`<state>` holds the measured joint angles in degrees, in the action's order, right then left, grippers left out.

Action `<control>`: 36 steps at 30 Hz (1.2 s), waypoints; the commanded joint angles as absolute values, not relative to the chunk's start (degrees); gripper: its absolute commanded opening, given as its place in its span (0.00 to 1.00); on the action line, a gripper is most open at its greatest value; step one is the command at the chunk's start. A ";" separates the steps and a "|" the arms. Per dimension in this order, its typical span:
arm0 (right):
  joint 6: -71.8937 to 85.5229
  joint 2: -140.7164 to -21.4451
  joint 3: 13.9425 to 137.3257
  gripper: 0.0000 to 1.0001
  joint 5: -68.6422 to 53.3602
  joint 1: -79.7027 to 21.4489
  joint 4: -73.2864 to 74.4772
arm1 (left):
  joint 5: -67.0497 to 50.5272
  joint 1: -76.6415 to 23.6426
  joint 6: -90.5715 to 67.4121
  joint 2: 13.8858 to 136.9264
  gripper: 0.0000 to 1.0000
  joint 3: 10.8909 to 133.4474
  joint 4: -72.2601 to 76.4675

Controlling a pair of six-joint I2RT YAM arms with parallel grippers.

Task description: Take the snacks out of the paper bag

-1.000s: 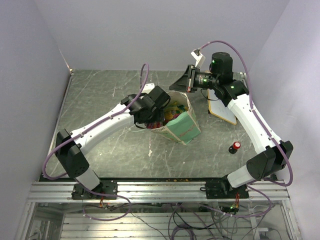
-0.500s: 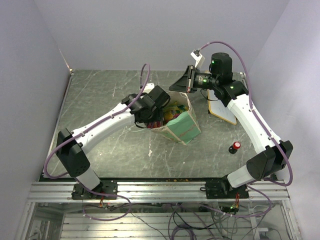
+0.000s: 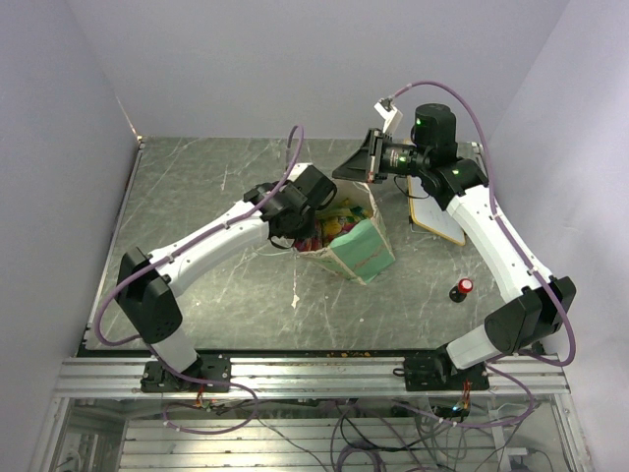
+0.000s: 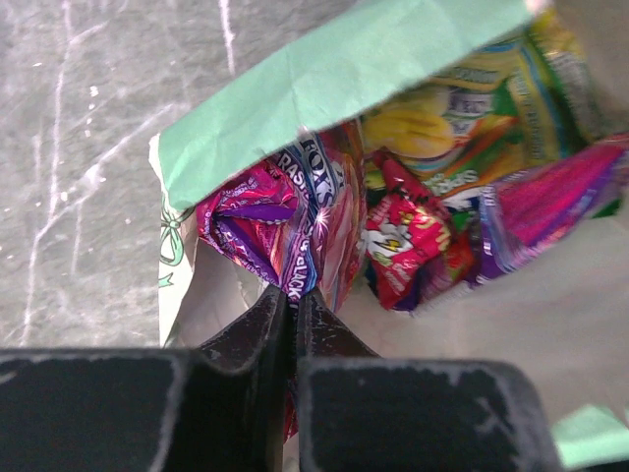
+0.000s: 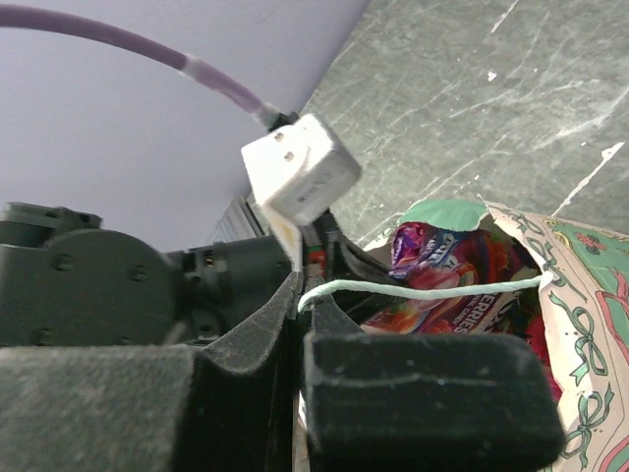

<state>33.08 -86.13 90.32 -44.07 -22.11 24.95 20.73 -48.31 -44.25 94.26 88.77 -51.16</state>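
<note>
The mint-green paper bag (image 3: pixel 362 251) stands mid-table, its mouth facing up. Snacks (image 3: pixel 337 220) fill the mouth. My left gripper (image 4: pixel 293 295) reaches into the bag and is shut on a purple candy wrapper (image 4: pixel 280 211). Beside that wrapper lie a red packet (image 4: pixel 408 241), a yellow-green packet (image 4: pixel 442 128) and a magenta one (image 4: pixel 555 202). The bag's green wall (image 4: pixel 324 88) hangs over them. My right gripper (image 5: pixel 307 295) is shut on the bag's white string handle (image 5: pixel 423 288) and holds it taut above the bag (image 5: pixel 590 285). In the top view the right gripper (image 3: pixel 354 169) sits over the bag's far edge.
A small red-capped black knob (image 3: pixel 461 288) stands right of the bag. A white whiteboard (image 3: pixel 437 218) lies under the right arm. A thin white strip (image 3: pixel 295 291) lies near the front. Walls close in on the left, back and right.
My left gripper has closed on the purple wrapper, and the left arm has shifted slightly toward the bag. The right arm holds still.
</note>
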 commanded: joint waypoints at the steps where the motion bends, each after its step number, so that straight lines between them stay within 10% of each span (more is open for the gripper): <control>1: 30.68 -84.28 92.89 0.00 -42.26 -22.50 27.32 | 13.72 -47.28 -42.21 88.30 0.09 90.28 -42.99; 14: 19.63 -77.39 95.69 0.00 -23.13 -22.49 37.39 | -0.24 -42.07 -45.83 73.57 0.07 88.16 -29.20; 36: -9.12 -78.11 107.86 0.00 -2.76 -31.88 44.02 | 16.64 -31.47 -46.78 64.39 0.07 92.39 -49.68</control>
